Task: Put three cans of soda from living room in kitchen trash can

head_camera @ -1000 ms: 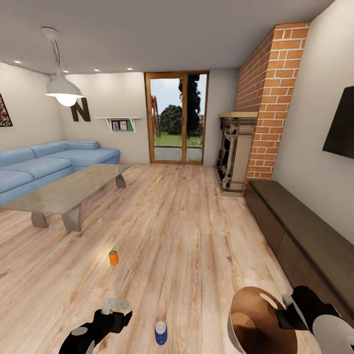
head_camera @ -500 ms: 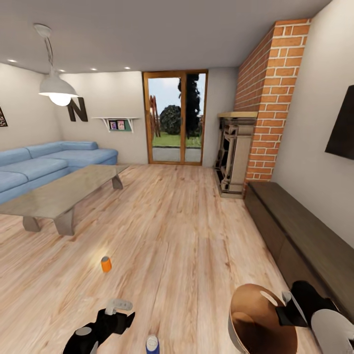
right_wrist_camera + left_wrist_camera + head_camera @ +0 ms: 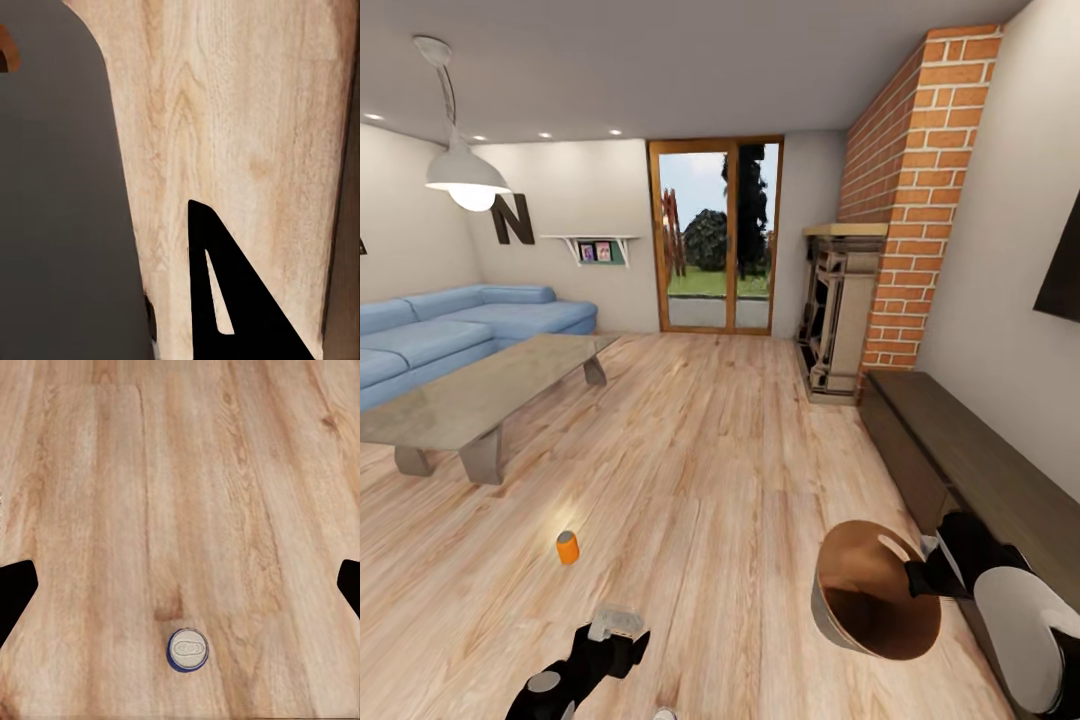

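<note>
Farthest left: an orange can [image 3: 567, 547], upright on the plank floor [image 3: 720, 470], ahead of the left gripper [image 3: 615, 626] and off to its outer side, well apart from it. Left gripper itself low over the floor, fingers spread wide, the two dark tips at opposite edges of the wrist view, nothing between them. Blue can [image 3: 187, 649] standing upright below that gripper, grey top facing the wrist camera, long axis vertical; roughly centred between the fingers but set back toward the wrist, so probably a small pull-back before a straight descent. Clearly nearer the left arm than the right. Across to the right: trash can [image 3: 875, 590] tilted, brown interior showing, grey wall against the right gripper [image 3: 932, 572], apparently pinched at the rim, one dark finger [image 3: 229, 300] beside the wall.
</note>
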Robot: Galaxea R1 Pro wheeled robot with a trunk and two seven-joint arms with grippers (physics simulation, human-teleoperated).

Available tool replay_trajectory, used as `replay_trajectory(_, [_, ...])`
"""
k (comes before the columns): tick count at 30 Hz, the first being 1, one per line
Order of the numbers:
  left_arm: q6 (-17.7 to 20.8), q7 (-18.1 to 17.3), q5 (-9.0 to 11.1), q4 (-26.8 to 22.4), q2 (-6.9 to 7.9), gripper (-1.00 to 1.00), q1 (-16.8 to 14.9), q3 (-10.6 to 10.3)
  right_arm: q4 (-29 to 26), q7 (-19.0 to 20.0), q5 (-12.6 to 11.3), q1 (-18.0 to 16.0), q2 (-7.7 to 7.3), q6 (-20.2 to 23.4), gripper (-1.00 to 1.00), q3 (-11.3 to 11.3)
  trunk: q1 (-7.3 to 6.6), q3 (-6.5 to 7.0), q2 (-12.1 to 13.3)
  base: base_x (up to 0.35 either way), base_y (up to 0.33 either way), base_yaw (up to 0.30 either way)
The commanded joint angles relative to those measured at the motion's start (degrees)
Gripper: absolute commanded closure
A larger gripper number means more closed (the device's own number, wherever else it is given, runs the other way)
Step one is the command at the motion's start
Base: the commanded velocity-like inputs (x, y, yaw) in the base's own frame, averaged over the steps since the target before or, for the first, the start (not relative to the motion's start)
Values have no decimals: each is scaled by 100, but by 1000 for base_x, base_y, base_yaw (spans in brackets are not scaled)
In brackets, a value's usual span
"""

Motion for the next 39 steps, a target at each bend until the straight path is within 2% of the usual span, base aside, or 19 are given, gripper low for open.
replay_trajectory(1, [-55,5,5,96,-1,-100,0,7,3,28,-153,-17,4,25,100,-20,0,-2,0,12,-1,0])
replay_trajectory(4, [-255,52,44,537,-6,-100,-7,22,9,185,-154,-58,13,27,100,-19,0,-5,0,7,0,0])
replay_trajectory(7, [-471,132,46,770,-10,-100,-23,21,15,267,-152,-72,54,27,100,-16,66,-61,-121,3,0,0])
replay_trajectory(13, [-994,358,20,1003,-7,-100,-41,-8,14,276,-110,-84,159,27,100,-11,197,-170,-361,1,0,0])
replay_trajectory(18, [-1214,419,22,1040,-6,-100,-44,-12,14,276,-96,-82,172,32,100,-10,307,-260,-562,0,0,0])
replay_trajectory(25, [-1291,445,33,907,-33,-100,-52,-17,5,286,-81,-81,116,83,100,-21,461,-385,-843,0,0,0])
replay_trajectory(29, [-1253,526,25,588,-140,-100,-87,-23,-4,286,-78,-85,59,123,100,-27,549,-457,-1003,0,0,0])
replay_trajectory(30, [-1242,655,26,457,-190,-100,-123,-26,-4,286,-81,-86,35,133,100,-31,571,-475,-1043,0,0,0])
replay_trajectory(35, [-1239,848,10,408,-320,-100,-366,-31,2,286,-109,-87,45,146,100,-40,681,-565,-1244,0,0,0])
replay_trajectory(39, [-1262,908,-4,648,-401,-100,-581,-35,1,276,-131,-87,37,243,100,-82,768,-637,-1404,0,0,0])
